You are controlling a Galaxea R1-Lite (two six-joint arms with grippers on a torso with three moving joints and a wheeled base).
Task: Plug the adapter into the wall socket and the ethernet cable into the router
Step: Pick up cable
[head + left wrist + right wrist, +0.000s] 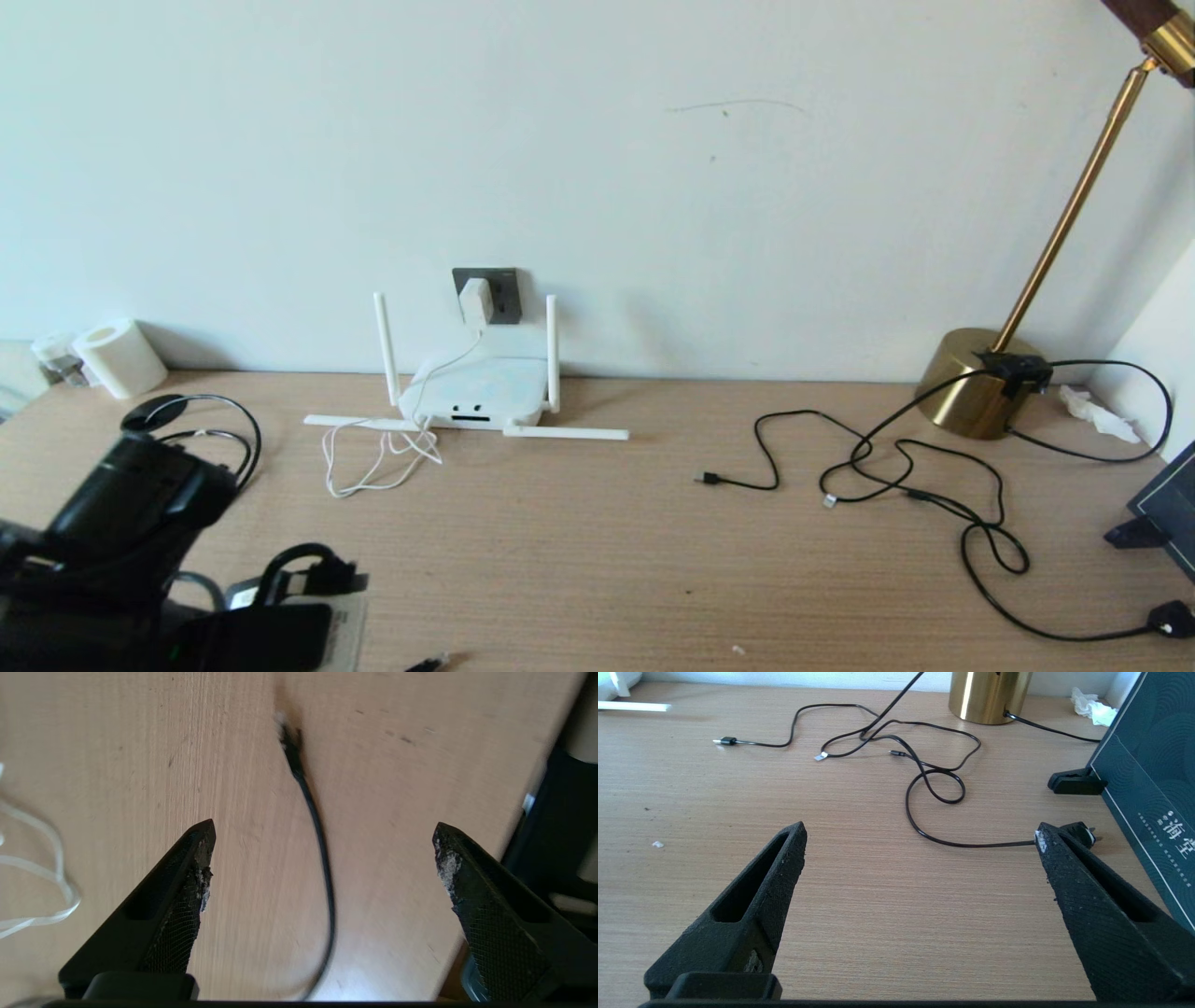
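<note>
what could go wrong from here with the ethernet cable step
1. The left end effector hangs open over the ethernet cable, well back from its plug; closing there may leave the plug dangling and hard to aim.
2. The adapter already sits in the wall socket, and its white cord is looped before the router; an approach could snag it.
</note>
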